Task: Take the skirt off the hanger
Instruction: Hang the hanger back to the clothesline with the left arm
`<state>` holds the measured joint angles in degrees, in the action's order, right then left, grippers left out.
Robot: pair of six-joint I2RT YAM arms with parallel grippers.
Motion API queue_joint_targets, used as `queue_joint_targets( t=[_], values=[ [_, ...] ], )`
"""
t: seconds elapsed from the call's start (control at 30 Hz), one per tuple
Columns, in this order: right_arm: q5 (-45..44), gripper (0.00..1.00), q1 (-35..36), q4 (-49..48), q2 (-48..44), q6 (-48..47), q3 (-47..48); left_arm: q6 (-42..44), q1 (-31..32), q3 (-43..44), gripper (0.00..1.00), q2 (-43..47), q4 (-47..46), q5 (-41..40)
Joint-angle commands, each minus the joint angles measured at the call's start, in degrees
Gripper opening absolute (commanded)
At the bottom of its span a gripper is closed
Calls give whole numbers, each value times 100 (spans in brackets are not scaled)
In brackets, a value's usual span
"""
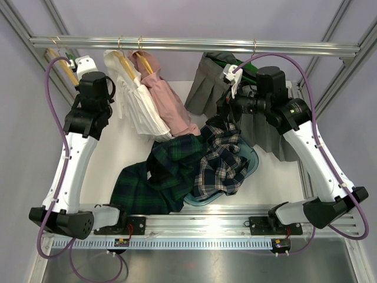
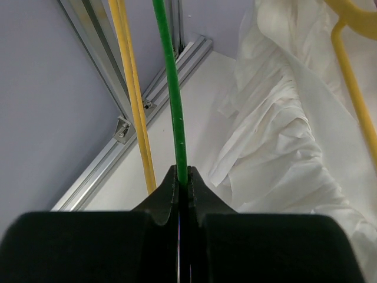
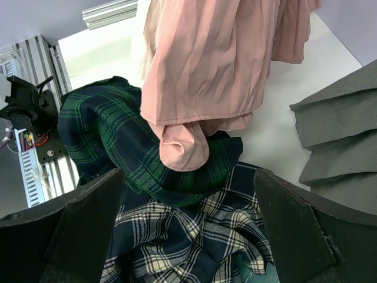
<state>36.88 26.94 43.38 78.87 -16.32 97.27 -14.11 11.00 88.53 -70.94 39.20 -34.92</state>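
My left gripper (image 1: 74, 60) is up at the rail's far left, shut on the thin bar of a green hanger (image 2: 171, 88). No cloth shows on the part of that hanger in view. A yellow hanger (image 2: 133, 94) hangs just left of it. A white skirt (image 1: 136, 100), a pink skirt (image 1: 169, 99) and a grey pleated skirt (image 1: 206, 88) hang from the rail (image 1: 194, 44). My right gripper (image 1: 231, 78) is beside the grey skirt, pointing left. It stands open (image 3: 188, 177) and holds nothing.
A heap of plaid skirts, dark green (image 1: 147, 177) and navy-and-white (image 1: 221, 165), lies over a teal basin (image 1: 253, 160) mid-table. More grey cloth (image 1: 265, 132) hangs under my right arm. Frame posts stand at both back corners.
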Motion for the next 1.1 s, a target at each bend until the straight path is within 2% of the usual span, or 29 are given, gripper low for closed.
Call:
queue_joint_targets(
  t=[0.0,0.43,0.7,0.73,0.83,0.93,0.97,1.07],
  values=[
    [-94,99,-31,83,-29,-135,72,137,7,235,0,-184,-448,-208],
    [-23,100,-31,22,-47,-109,-59,75,16,-556,0,440,-554,652],
    [100,99,-39,-40,-38,-47,-77,13,16,-653,3,581,-405,618],
    [100,99,-31,-40,-47,-47,-86,13,16,-636,7,590,-387,626],
    [91,100,-31,-48,-91,-56,-121,-13,16,-556,9,581,-343,653],
    [73,100,-31,-48,-135,-73,-139,-57,7,-512,16,598,-308,670],
    [73,100,-39,-40,-153,-73,-147,-66,7,-512,26,599,-299,688],
    [65,99,-40,-48,-161,-91,-165,-110,16,-512,37,660,-281,706]
  ],
)
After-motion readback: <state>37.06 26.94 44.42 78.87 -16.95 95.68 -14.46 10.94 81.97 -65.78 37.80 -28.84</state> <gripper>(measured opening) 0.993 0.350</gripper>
